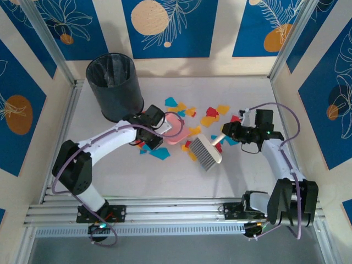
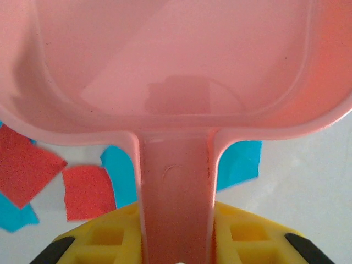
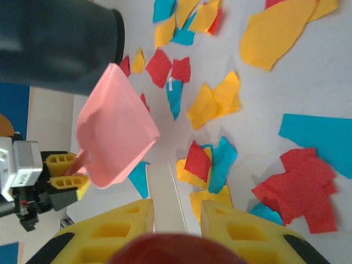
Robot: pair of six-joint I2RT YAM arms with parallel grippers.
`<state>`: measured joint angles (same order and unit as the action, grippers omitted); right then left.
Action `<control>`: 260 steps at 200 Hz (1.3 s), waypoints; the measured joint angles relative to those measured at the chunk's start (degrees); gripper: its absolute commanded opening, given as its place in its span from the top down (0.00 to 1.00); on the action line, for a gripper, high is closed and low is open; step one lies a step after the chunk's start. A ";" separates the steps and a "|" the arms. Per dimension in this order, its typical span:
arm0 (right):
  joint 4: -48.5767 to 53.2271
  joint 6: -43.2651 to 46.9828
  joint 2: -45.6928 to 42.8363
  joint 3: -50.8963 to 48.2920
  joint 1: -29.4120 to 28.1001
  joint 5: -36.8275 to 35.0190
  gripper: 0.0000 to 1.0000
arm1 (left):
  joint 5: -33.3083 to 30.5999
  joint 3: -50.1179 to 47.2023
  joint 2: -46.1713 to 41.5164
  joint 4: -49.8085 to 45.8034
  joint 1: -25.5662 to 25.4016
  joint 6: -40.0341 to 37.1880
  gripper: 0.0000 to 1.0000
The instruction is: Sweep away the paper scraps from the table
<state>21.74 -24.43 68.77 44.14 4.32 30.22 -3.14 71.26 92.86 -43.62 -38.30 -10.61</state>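
Observation:
Red, yellow and cyan-blue paper scraps (image 1: 208, 116) lie scattered across the middle of the white table (image 1: 165, 179). My left gripper (image 1: 155, 131) is shut on the handle (image 2: 176, 187) of a pink dustpan (image 1: 175, 128), which sits at the left edge of the scraps. A red scrap (image 2: 83, 191) and a blue scrap (image 2: 240, 163) lie under the pan's near rim. My right gripper (image 1: 227, 133) is shut on the white handle (image 3: 165, 192) of a brush (image 1: 204, 153), whose grey bristles point toward the front left. More scraps (image 3: 212, 102) lie just beyond the dustpan (image 3: 113, 135).
A black bin (image 1: 113, 85) stands at the back left, close behind the dustpan, and is also seen as a dark wall (image 3: 55, 44). Aluminium rails (image 1: 165, 212) edge the front of the table. Blue floral panels (image 1: 168, 25) enclose the back and sides.

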 measured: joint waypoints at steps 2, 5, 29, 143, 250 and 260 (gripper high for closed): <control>-0.07 0.15 0.24 0.00 -0.35 0.00 1.00 | 0.00 0.13 -0.20 -0.52 0.00 0.07 1.00; -0.17 0.24 0.52 0.02 -0.81 0.00 1.00 | 0.00 0.28 -0.35 -1.22 0.00 0.15 1.00; -1.55 1.03 3.21 0.13 -3.65 -0.24 1.00 | 0.09 0.72 -2.73 -6.58 0.02 0.39 1.00; -8.20 1.84 7.10 0.13 -5.51 -14.34 1.00 | 3.87 1.55 -8.83 -16.41 -0.26 1.25 1.00; -9.31 1.38 -1.18 0.15 -5.81 -20.74 1.00 | 7.21 1.55 -7.04 -17.40 -4.66 1.25 1.00; -9.18 1.31 -2.62 0.15 -5.81 -20.31 1.00 | 7.43 1.55 -6.56 -17.40 -5.14 1.25 1.00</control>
<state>12.56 -23.11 66.15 44.29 -1.50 9.91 4.29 72.82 86.30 -61.01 -43.44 -9.37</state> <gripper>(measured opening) 0.262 0.258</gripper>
